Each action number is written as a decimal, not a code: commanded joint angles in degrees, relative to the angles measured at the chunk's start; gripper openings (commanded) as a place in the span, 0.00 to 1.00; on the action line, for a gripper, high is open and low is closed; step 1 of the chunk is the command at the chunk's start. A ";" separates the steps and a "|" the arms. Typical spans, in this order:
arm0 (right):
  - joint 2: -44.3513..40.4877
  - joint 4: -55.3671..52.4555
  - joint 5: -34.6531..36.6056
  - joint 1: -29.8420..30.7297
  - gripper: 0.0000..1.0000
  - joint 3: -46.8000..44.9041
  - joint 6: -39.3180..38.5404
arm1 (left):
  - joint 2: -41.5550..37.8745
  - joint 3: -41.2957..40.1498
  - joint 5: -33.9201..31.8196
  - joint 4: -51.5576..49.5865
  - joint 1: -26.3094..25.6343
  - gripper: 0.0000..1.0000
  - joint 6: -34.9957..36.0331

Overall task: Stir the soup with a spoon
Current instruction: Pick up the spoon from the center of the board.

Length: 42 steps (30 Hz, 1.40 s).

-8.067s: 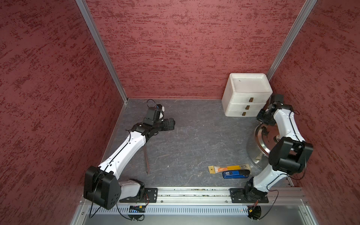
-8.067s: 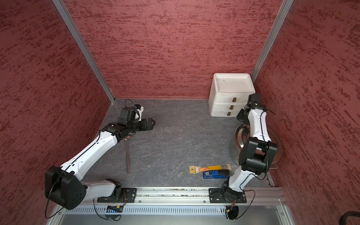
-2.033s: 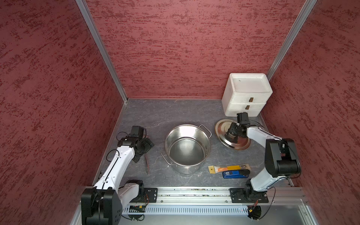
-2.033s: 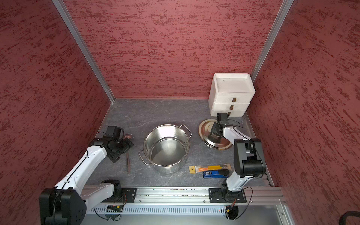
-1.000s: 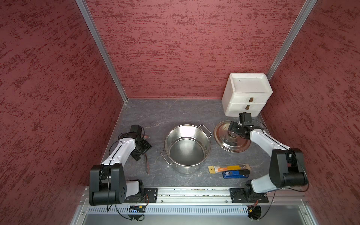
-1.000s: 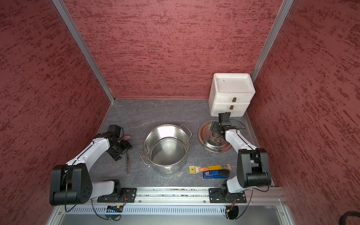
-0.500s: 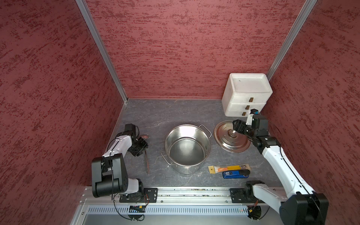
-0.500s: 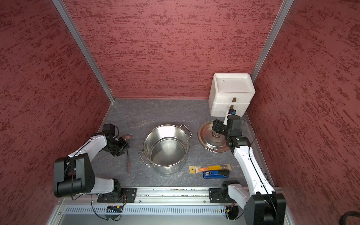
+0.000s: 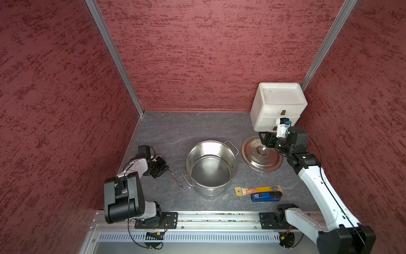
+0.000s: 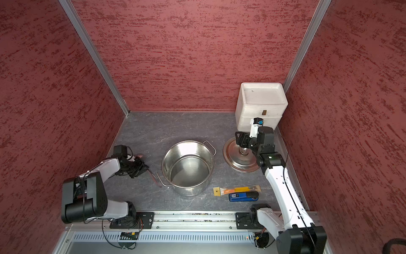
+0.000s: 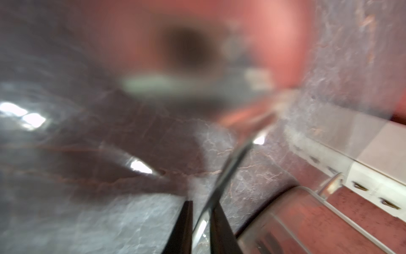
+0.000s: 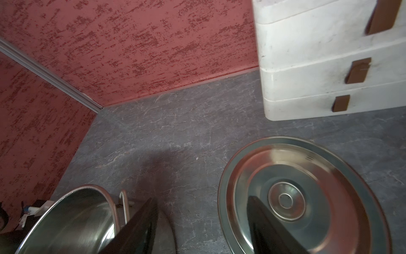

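The spoon [image 9: 176,178] lies on the grey floor left of the steel pot [image 9: 208,191], its thin handle slanting toward the pot's near handle. Its bowl end [image 10: 140,155] peeks out behind my left gripper [image 9: 162,168]. That gripper is shut on the spoon's handle [image 11: 230,162], which runs between the two dark fingers [image 11: 182,228]. No soup shows; the pot's inside is bare shiny metal. My right gripper [image 9: 263,139] hovers open over the far left edge of the pot lid [image 9: 263,162], with nothing between its fingers [image 12: 140,226].
A white drawer unit [image 9: 278,105] stands in the back right corner, just behind the lid. An orange-and-yellow packaged tool [image 9: 258,190] and a blue-and-black gadget [image 9: 265,196] lie in front right of the pot. Red walls close in three sides.
My left gripper has closed on the spoon's handle, and the handle's free end has swung toward the pot. The right gripper has risen off the lid and its jaws have widened.
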 commanded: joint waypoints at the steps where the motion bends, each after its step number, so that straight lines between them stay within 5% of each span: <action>1: -0.64 0.95 -1.85 1.72 0.65 2.95 -1.45 | 0.03 -3.04 -0.08 1.75 1.00 0.04 -3.32; 7: -2.03 4.29 -3.13 6.37 0.63 4.33 -7.60 | -5.38 -1.05 0.15 -4.09 2.54 0.00 -3.64; 16: -3.29 17.53 -16.25 13.06 0.58 0.85 -23.06 | -17.70 10.94 -6.04 -26.57 8.60 0.00 1.79; 26: 3.01 26.53 -33.79 16.47 0.60 4.22 -40.91 | -21.79 36.25 4.68 -36.43 12.54 0.00 -4.85; 33: 8.80 27.81 -39.15 18.43 0.61 7.89 -47.87 | -20.41 46.88 13.48 -30.54 5.11 0.00 -16.55; 42: 15.83 27.22 -42.23 26.53 0.61 14.83 -60.57 | -16.39 41.08 21.86 -1.50 -16.66 0.00 -40.54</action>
